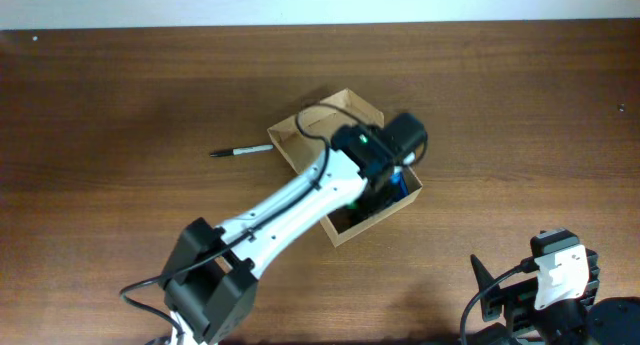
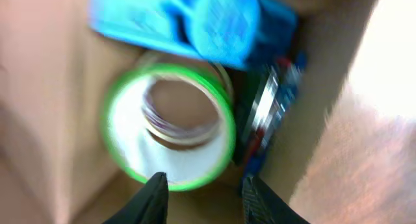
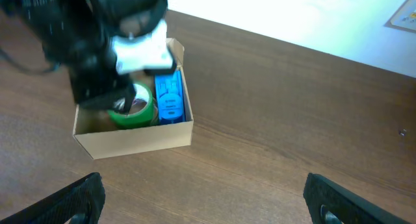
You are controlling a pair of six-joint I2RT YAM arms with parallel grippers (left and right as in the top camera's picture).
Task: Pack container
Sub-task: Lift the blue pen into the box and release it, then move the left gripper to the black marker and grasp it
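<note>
At the table's (image 1: 120,105) centre, your container (image 3: 140,139) holds a tape roll (image 2: 127,136) and blue case (image 3: 170,97); a pen (image 1: 240,151) lies outside. Left fingers (image 2: 153,201) narrowly parted, right fingers (image 3: 71,198) wide, both empty.

A table (image 1: 120,95) of dark brown wood fills nearly the whole overhead view, its grain running lengthwise from left to right. The light on it is soft and even, leaving a faint sheen on the wood. A pale speck (image 1: 35,37) marks the top near the far left corner, and a second speck (image 1: 620,110) sits close to the right edge. Beyond the far edge runs a pale strip (image 1: 320,3), white to grey; whether it is wall or floor cannot be told. From the right wrist, the ground past that edge is bright and washed out, and a tan-edged sheet (image 3: 404,16) shows in the upper right corner.
</note>
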